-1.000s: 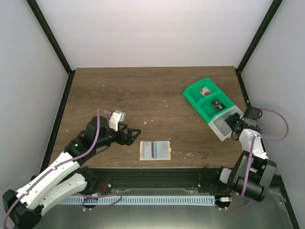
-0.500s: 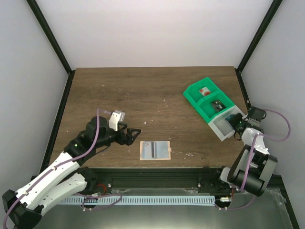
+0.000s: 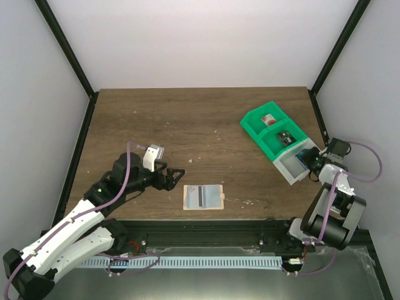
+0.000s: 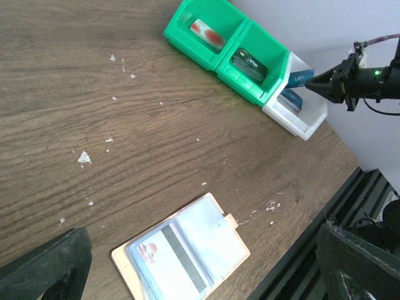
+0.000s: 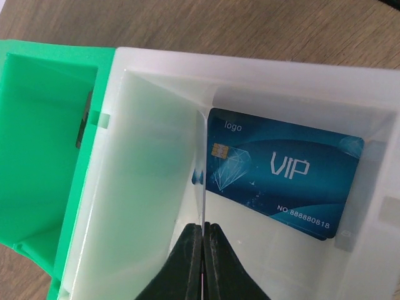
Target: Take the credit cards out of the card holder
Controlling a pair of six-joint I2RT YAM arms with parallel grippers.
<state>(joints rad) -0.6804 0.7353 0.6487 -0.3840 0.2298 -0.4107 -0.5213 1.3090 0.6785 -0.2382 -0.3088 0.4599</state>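
The tan card holder (image 3: 203, 197) lies open near the table's front edge. A pale card with a dark stripe (image 4: 175, 259) sits in its left pocket; the right pocket (image 4: 209, 234) looks pale and empty. My left gripper (image 3: 177, 177) is open just left of the holder, which shows between its fingers in the left wrist view (image 4: 201, 250). My right gripper (image 5: 204, 226) is shut on a thin card (image 5: 204, 162), seen edge-on, over the white bin (image 5: 150, 156). A dark blue VIP card (image 5: 281, 178) lies in that bin.
The green-and-white compartment tray (image 3: 256, 122) stands at the right; its two green bins each hold a card. The table's front edge and a black rail (image 4: 300, 275) lie just past the holder.
My right wrist has drawn back toward the right edge with the card pinched, and the card's blue face now shows above the white bin. The left arm and holder have not moved.
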